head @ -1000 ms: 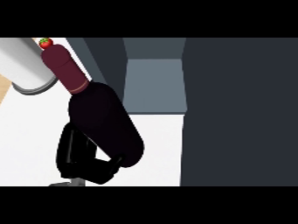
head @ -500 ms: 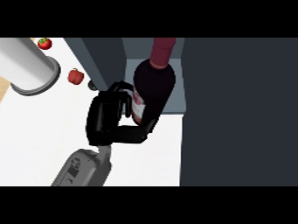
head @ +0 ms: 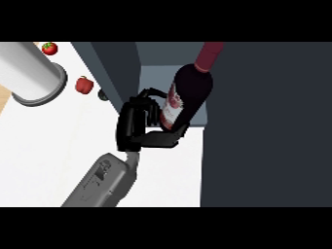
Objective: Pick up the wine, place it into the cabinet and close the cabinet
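Note:
The wine bottle [head: 195, 87] is dark, with a burgundy neck and a pale label. It stands tilted at the mouth of the dark grey cabinet [head: 115, 63], its neck pointing away from me and its lower part over the lighter cabinet floor [head: 156, 75]. My left hand [head: 132, 127] is shut on the bottle's lower half from the left, with fingers curled round the far side and the thumb under the near side. Its grey forearm comes up from the lower edge. The right hand does not show.
A wide dark panel [head: 276, 121], seemingly the cabinet's open door, fills the right side. A white cylinder with a grey rim [head: 21, 68] stands at the upper left. Two small red fruits [head: 50, 47] [head: 84, 85] lie on the white counter [head: 46, 146].
The left hand carried the bottle right and away from me, from beside the white cylinder to the cabinet opening. The bottle's neck swung from pointing upper left to pointing away. One red fruit became visible.

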